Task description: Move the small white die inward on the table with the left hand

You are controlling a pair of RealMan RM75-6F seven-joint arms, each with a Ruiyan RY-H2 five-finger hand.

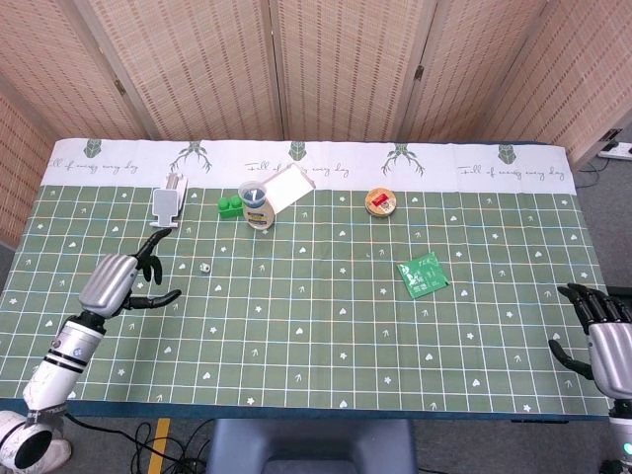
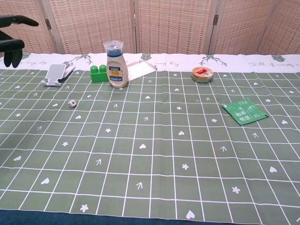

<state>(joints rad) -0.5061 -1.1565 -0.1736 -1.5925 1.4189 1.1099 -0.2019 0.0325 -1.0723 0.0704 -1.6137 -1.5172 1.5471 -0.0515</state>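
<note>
1. Small white die lay alone on the green grid tablecloth, toward the left part of the table, clear of both hands; showed in the chest view as a white cube with reddish pips.
2. Left hand hovered just left of the die, apart from it, fingers spread wide and holding nothing; seen in the chest view as dark fingers at the top left corner, raised above the cloth.
3. Right hand sat at the far right edge of the table, well apart from everything else, dark fingers apart and empty; appeared in the head view only.
4. White phone stand stood near the back left, beyond the die.
5. Green toy brick sat just beside a squeeze bottle with a cream body and clear cap, upright near the back centre.
6. White card lay tilted just behind the bottle, touching or nearly touching it; contact could not be told.
7. Small round tin with a red and white label rested to the right of the bottle, well apart.
8. Green tea packet lay flat and skewed on the right half of the cloth, near nothing else.
</note>
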